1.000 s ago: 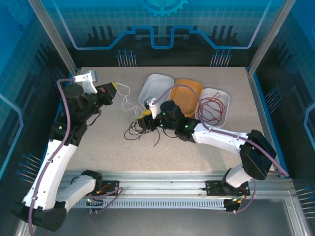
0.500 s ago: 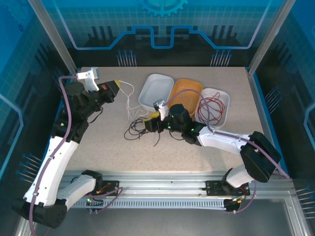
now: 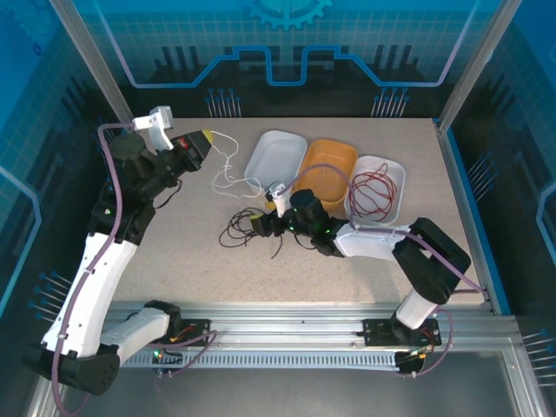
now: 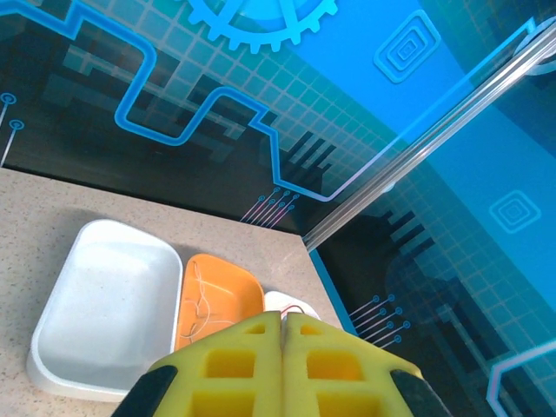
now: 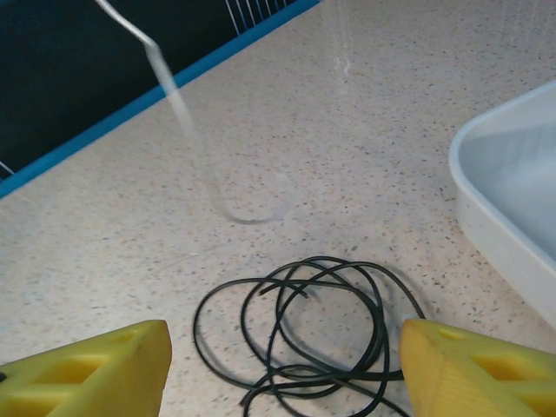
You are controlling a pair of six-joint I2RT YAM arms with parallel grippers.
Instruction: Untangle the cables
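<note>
A white cable (image 3: pixel 228 169) hangs from my left gripper (image 3: pixel 207 139), raised at the back left, and trails down to the table near the white tray. In the left wrist view that gripper (image 4: pixel 284 317) has its yellow fingers pressed together. The white cable (image 5: pixel 178 104) rises blurred off the table in the right wrist view. A black cable (image 3: pixel 236 233) lies coiled on the table. My right gripper (image 3: pixel 259 224) hovers over it. Its jaws (image 5: pixel 282 347) stand open, with the black cable (image 5: pixel 300 372) loose on the table between them. A red cable (image 3: pixel 375 191) rests in the right-hand tray.
Three trays stand at the back: a white one (image 3: pixel 278 143), an orange one (image 3: pixel 334 152) with a thin pale wire in it, and a white one (image 3: pixel 395 169) on the right. The white tray's wall (image 5: pixel 512 174) is close on the right gripper's right.
The right gripper has opened and come down over the black cable. The left gripper has lifted back and slightly right, drawing the white cable away from the black coil.
</note>
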